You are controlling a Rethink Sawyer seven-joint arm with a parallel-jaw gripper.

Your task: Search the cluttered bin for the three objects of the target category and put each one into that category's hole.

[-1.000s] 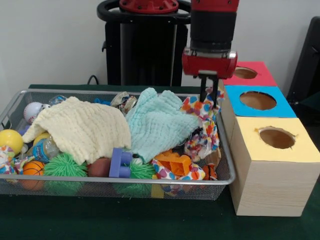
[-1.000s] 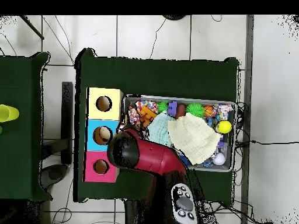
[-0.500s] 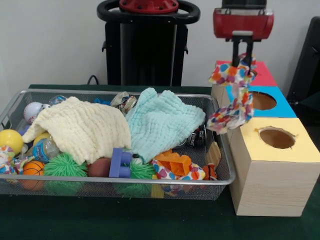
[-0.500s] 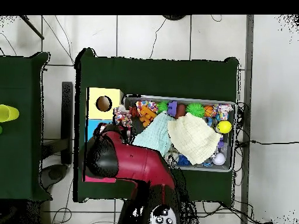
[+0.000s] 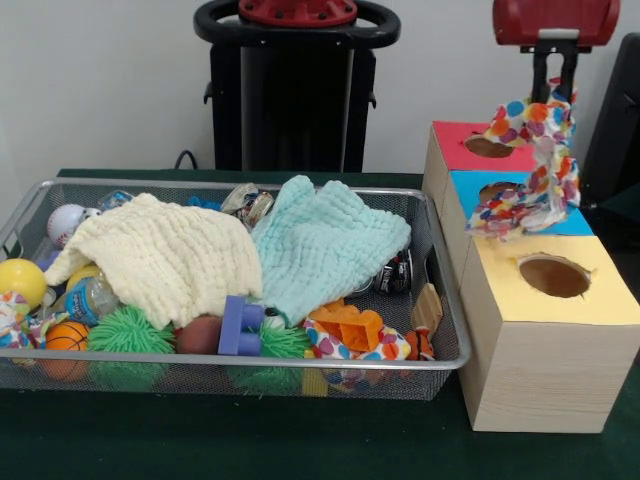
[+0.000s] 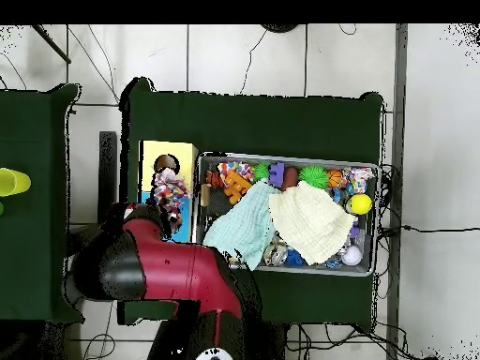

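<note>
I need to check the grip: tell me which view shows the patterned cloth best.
Front view: the patterned cloth hangs in full from the gripper above the blue box. Overhead, the arm hides part of it.

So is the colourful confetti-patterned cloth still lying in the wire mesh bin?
No, the colourful patterned cloth hangs from the hand above the blue-topped box, outside the wire bin.

My front view is evenly, softly lit with faint shadows; slight softness overall, no glare I can see.
</note>
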